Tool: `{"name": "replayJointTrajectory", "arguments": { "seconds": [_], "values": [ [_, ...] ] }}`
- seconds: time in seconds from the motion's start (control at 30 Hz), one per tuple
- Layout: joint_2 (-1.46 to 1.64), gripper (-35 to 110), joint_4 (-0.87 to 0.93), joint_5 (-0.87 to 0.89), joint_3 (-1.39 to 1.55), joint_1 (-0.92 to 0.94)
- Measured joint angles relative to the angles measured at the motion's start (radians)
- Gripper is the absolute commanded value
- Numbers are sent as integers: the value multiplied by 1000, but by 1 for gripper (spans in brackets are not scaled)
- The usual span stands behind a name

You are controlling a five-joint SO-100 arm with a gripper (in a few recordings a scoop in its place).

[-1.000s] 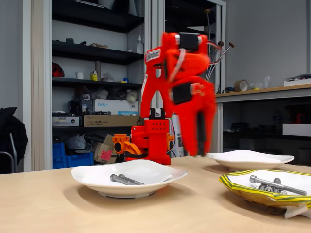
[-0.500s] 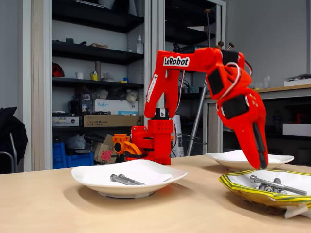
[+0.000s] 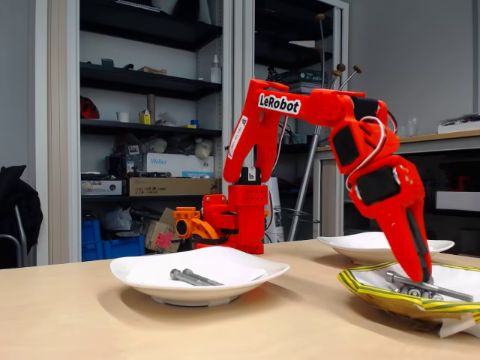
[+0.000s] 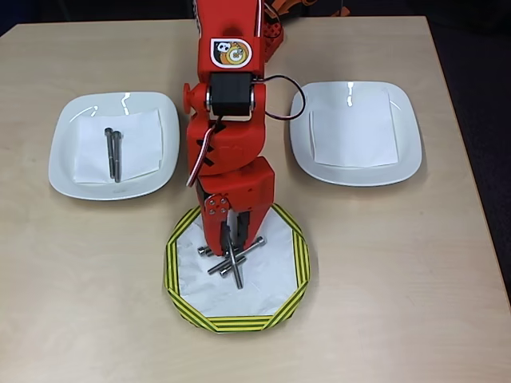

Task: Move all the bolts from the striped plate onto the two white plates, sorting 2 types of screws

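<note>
The striped plate (image 4: 177, 281) (image 3: 360, 289) lies in front of the arm and holds several crossed bolts (image 4: 249, 249) (image 3: 442, 289). My red gripper (image 4: 232, 246) (image 3: 421, 278) points down into it, its tips right at the pile. The jaws stand close together with a thin dark gap, and whether they grip anything cannot be told. In the overhead view, one white plate (image 4: 68, 140) at the left carries two long bolts (image 4: 112, 154) side by side on paper, and the other white plate (image 4: 399, 152) at the right holds only a paper sheet.
The arm's base (image 4: 231, 24) stands at the table's far edge between the white plates. Bare wooden table (image 4: 399, 279) surrounds the striped plate. Shelves and a bench stand behind the table in the fixed view.
The arm swung from the middle of the table to the right in the fixed view and came down, bringing the gripper tips into the striped plate. The plates and the two sorted bolts stayed put.
</note>
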Motion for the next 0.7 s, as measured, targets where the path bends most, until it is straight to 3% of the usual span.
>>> {"name": "replayJointTrajectory", "arguments": {
  "seconds": [0.43,0.7],
  "values": [
    [-31,0,11,25,-14,-6],
    [-31,0,259,-81,-215,18]
  ]
}}
